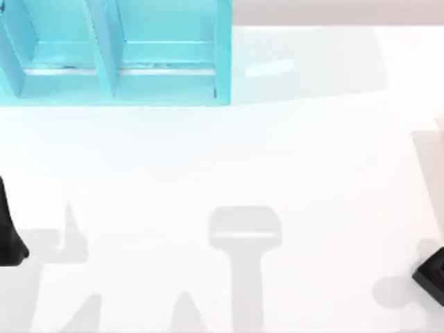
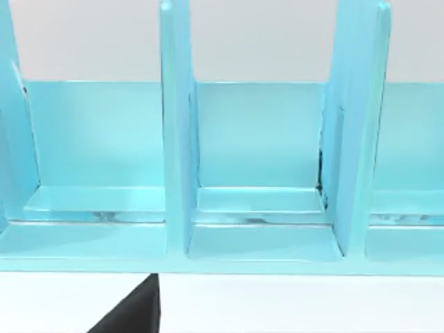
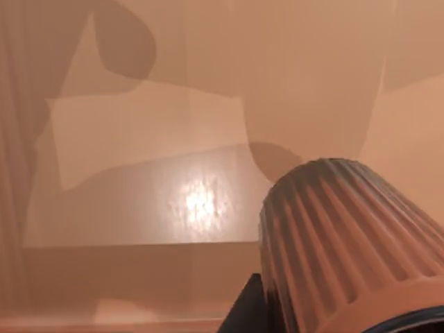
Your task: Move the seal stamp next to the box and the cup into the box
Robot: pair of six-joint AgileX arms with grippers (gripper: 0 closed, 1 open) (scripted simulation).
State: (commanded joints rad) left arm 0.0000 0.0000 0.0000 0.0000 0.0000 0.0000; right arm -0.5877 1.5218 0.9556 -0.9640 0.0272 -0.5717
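Observation:
The cup (image 3: 347, 243), copper-brown with ribbed sides, hangs very close in the right wrist view. A black finger (image 3: 244, 312) of my right gripper presses against its side, so the gripper is shut on it. Around and behind the cup lie the tan floor and walls of the box (image 3: 173, 104), with the cup's shadow on them. In the top view my right arm (image 1: 431, 277) reaches off the table's right edge. The seal stamp is out of view. My left arm (image 1: 8, 236) is parked at the left edge.
A cyan rack (image 1: 111, 55) with upright dividers stands at the table's back left, and the left wrist view faces its compartments (image 2: 257, 159). A pale sliver (image 1: 440, 125) shows at the right edge. The white tabletop (image 1: 229, 166) stretches between the arms.

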